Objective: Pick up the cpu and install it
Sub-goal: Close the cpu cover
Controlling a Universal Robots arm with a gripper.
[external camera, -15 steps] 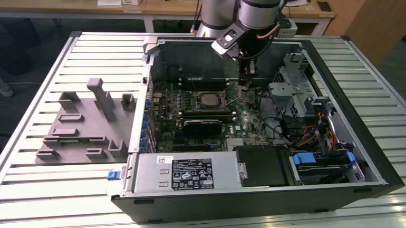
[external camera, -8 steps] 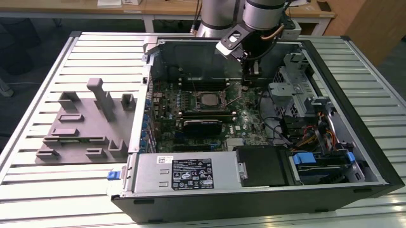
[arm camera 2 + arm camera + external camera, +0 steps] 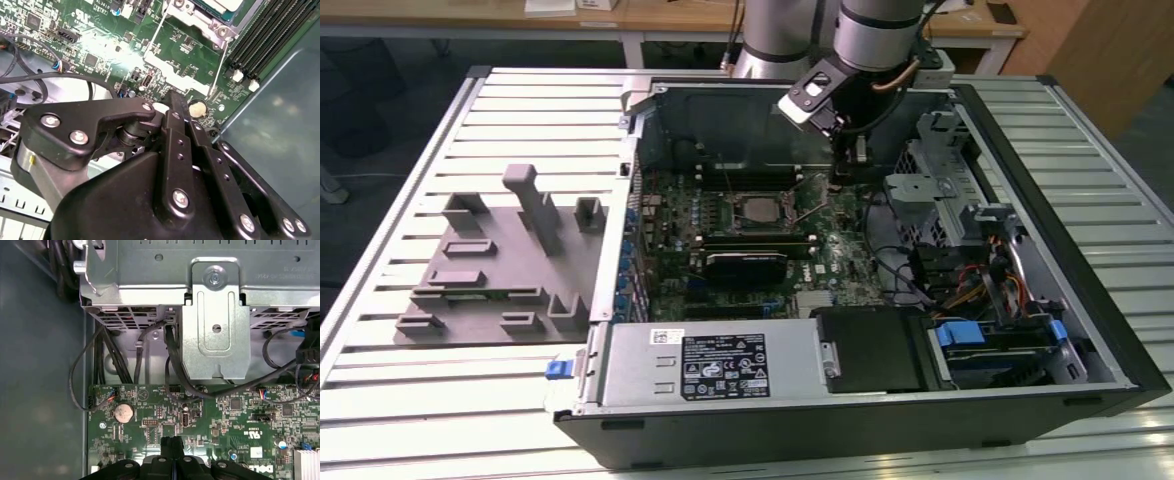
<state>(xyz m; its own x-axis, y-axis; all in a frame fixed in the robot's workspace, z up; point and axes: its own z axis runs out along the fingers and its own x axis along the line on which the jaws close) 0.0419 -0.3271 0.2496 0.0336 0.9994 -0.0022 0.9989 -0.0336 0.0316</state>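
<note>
The cpu (image 3: 758, 210) lies flat in its socket in the middle of the motherboard (image 3: 838, 248), silvery top up. The board sits in an open computer case (image 3: 854, 432) on the slatted table (image 3: 400, 400). The case also holds a power supply (image 3: 694, 365) along its near wall and a metal drive cage (image 3: 215, 315) with cables trailing below it. A grey fixture tray (image 3: 480, 275) stands outside the case, on the exterior view's left. The tool (image 3: 172, 442) hangs low inside the case, in the narrow room between socket and cage, near a coin cell (image 3: 123, 413). Its fingers are pressed together with nothing gripped. The cpu is near it but apart, toward the exterior view's left.
</note>
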